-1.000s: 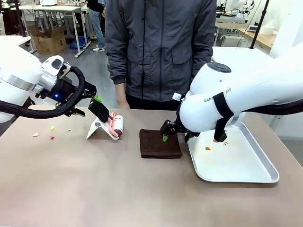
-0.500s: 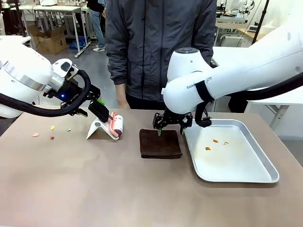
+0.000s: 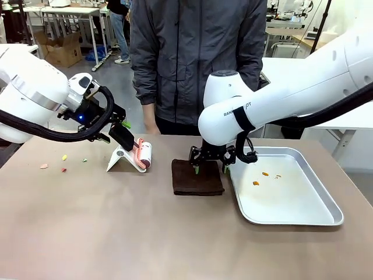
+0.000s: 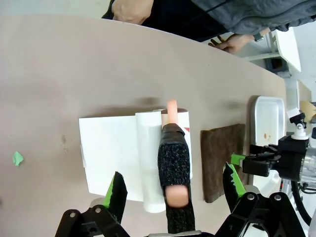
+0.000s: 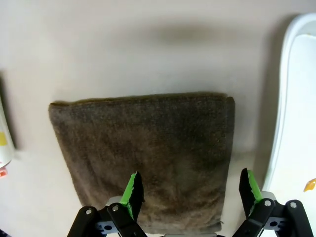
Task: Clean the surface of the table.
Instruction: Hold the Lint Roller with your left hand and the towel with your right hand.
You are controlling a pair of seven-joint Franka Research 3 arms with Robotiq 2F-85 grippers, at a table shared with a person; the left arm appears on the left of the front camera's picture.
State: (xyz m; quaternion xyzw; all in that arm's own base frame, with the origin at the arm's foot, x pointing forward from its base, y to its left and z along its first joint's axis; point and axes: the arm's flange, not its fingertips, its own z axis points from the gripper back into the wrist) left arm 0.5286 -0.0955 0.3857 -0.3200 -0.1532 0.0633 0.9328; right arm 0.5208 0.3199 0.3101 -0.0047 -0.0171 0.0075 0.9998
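Observation:
The brownish table carries small paper scraps at its left. A lint roller with a black handle leans on a white stand. My left gripper is open, its fingers either side of the handle without clasping it. A folded brown cloth lies mid-table. My right gripper hovers open just over the cloth's right edge, holding nothing.
A silver tray sits to the right of the cloth with a few orange scraps in it. A person stands at the far edge, hands near the table. A green scrap lies beside the stand.
My right arm has turned a little while over the cloth. My left gripper has edged right, closer around the roller handle. Both stay open.

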